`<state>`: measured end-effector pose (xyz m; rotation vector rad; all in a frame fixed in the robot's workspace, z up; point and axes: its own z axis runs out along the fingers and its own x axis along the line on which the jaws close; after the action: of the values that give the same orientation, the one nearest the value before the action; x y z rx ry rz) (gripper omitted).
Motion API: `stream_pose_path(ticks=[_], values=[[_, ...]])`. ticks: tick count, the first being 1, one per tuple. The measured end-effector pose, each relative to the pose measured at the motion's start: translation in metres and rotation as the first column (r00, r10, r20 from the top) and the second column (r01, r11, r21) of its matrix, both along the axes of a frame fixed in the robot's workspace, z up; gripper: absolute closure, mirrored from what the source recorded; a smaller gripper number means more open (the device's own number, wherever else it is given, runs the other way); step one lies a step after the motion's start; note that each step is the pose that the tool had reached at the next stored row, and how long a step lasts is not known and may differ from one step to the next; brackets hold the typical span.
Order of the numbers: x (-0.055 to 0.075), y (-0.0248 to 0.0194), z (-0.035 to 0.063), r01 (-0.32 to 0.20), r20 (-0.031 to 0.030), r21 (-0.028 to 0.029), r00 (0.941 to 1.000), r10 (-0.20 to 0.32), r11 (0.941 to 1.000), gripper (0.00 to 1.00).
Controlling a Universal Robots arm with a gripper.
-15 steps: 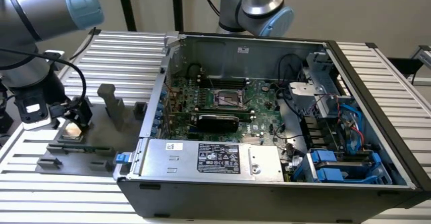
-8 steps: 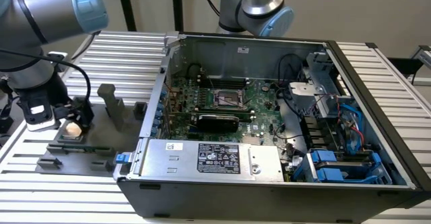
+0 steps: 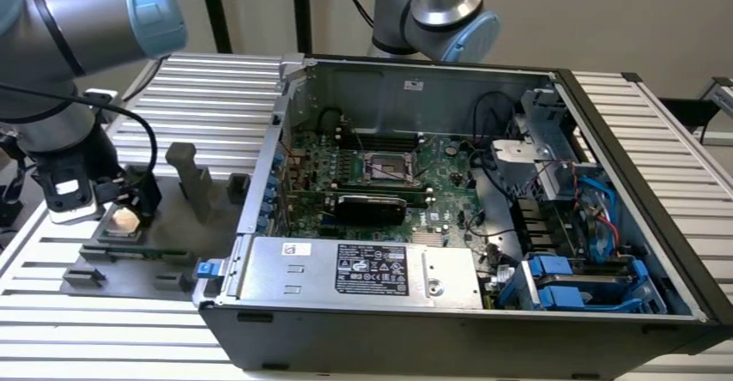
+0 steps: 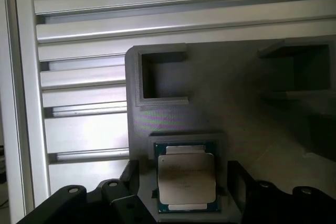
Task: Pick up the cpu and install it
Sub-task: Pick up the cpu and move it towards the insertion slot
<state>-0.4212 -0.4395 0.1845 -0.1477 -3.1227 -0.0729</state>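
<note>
The black two-fingered gripper (image 4: 184,176) stands with its jaws wide apart and holding nothing, straddling the cpu (image 4: 187,181), a thin square chip with a smooth pale-silver metal lid on a green substrate. The chip lies flat in a square recess of the matte grey plastic fixture (image 4: 173,114), near the fixture's edge toward the exterior view's left, on the ribbed aluminium table (image 4: 84,129). Whether the fingers touch its sides I cannot quite tell. An off-centre closure could tip the chip against the recess wall. Its thin edges and slick lid give little purchase, so it may slip.
</note>
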Motion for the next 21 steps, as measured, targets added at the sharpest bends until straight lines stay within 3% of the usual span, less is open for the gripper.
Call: stream_pose_path(ticks=[8, 12, 14, 21], values=[[0.0007, 0.0002, -0.0016, 0.0, 0.0, -0.0087, 1.0, 0.0, 1.0, 0.23], [0.0007, 0.0003, -0.0015, 0.0, 0.0001, -0.0098, 1.0, 0.0, 1.0, 0.25], [0.0008, 0.0004, -0.0015, 0.0, 0.0004, -0.0101, 1.0, 0.0, 0.9999, 0.38], [0.0007, 0.0005, -0.0014, 0.0, 0.0007, -0.0116, 1.0, 0.0, 0.9999, 0.38]])
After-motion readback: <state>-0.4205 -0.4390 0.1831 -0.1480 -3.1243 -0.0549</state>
